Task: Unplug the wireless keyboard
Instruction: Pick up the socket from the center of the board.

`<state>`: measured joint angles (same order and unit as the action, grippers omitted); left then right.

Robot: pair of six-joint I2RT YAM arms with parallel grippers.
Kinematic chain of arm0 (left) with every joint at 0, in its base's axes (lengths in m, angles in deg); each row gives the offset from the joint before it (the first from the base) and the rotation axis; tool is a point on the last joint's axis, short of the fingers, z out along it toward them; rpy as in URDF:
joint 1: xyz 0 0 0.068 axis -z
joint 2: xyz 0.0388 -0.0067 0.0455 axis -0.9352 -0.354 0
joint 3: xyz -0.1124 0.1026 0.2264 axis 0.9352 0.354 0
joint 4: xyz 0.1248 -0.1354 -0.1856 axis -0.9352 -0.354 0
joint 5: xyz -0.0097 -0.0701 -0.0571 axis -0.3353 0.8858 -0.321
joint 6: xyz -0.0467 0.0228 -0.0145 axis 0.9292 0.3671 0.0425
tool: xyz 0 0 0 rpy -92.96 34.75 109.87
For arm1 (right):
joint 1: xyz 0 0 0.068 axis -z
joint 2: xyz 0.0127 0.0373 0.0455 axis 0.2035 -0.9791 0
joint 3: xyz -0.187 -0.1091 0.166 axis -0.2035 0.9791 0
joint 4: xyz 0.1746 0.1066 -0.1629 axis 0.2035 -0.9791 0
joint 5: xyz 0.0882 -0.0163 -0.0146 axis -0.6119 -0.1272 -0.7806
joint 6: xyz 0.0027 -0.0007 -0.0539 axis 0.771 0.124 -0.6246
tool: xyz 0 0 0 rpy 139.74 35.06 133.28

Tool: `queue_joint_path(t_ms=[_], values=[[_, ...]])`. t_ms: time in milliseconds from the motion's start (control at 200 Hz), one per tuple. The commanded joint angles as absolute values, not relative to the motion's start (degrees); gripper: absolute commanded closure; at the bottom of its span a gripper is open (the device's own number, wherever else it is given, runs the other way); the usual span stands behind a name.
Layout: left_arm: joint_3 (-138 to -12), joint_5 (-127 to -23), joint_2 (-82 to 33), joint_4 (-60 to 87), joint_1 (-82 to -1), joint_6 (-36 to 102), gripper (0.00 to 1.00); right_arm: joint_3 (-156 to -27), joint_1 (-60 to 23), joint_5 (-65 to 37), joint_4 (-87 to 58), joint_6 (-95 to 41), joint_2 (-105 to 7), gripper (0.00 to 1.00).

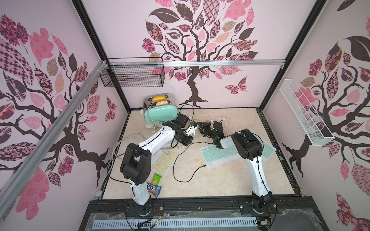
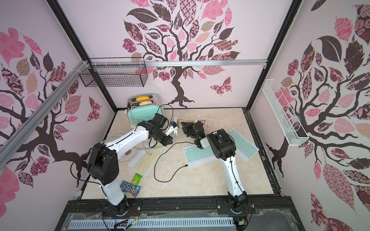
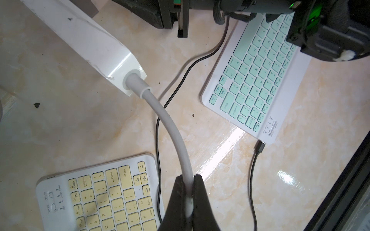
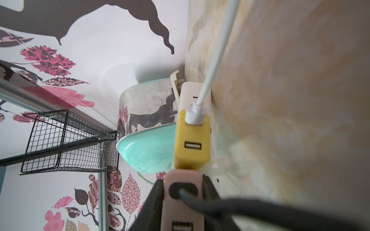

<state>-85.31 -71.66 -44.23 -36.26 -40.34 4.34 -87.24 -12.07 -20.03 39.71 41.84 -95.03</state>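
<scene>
A white keyboard with teal keys (image 1: 218, 155) (image 3: 256, 80) lies right of centre. A black cable (image 1: 180, 180) is plugged into its near corner by a plug (image 3: 260, 147). The cable's other end sits in a pink charger block (image 4: 183, 204) on the white power strip (image 3: 90, 40) (image 4: 195, 90). My right gripper (image 4: 183, 184) (image 1: 200, 126) is closing on the pink charger, one finger on each side. My left gripper (image 3: 188, 200) is shut on the strip's thick grey cord (image 3: 172, 130).
A yellow charger (image 4: 192, 144) with a white cable (image 4: 212, 70) sits beside the pink one. A yellow-keyed keyboard (image 1: 166, 160), a second teal keyboard (image 1: 268, 149), a mint toaster (image 1: 160, 112) and snack packs (image 1: 154, 188) share the table.
</scene>
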Motion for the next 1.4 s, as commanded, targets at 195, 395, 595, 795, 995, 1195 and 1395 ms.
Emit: queue_joint_path(t_ms=[195, 395, 595, 795, 995, 1195, 1395], values=[[-83.8, -69.3, -44.2, -34.2, -40.7, 6.5, 0.79, -87.5, -11.7, -21.7, 42.3, 40.0, -96.0, 0.83], [-80.0, -65.7, -43.9, -31.6, -44.0, 10.0, 0.63, -87.2, -10.9, -23.4, 43.6, 40.1, -95.8, 1.00], [-78.3, -57.5, -42.7, -26.8, -48.6, 14.0, 0.46, -86.9, -10.8, -25.1, 48.3, 40.6, -95.8, 1.00], [-80.9, -48.3, -45.7, -20.4, -51.7, 21.2, 0.35, -86.6, -10.8, -25.9, 53.1, 40.6, -95.8, 1.00], [-84.9, -43.9, -51.1, -16.8, -52.0, 26.7, 0.32, -86.5, -10.8, -27.4, 57.9, 40.4, -95.7, 1.00], [-81.3, -38.1, -52.9, -4.5, -54.2, 34.4, 0.28, -85.0, -11.1, -29.1, 63.9, 42.2, -95.1, 1.00], [-81.4, -35.1, -53.6, 0.7, -54.3, 37.6, 0.25, -84.5, -11.6, -30.1, 65.2, 43.1, -94.0, 1.00]])
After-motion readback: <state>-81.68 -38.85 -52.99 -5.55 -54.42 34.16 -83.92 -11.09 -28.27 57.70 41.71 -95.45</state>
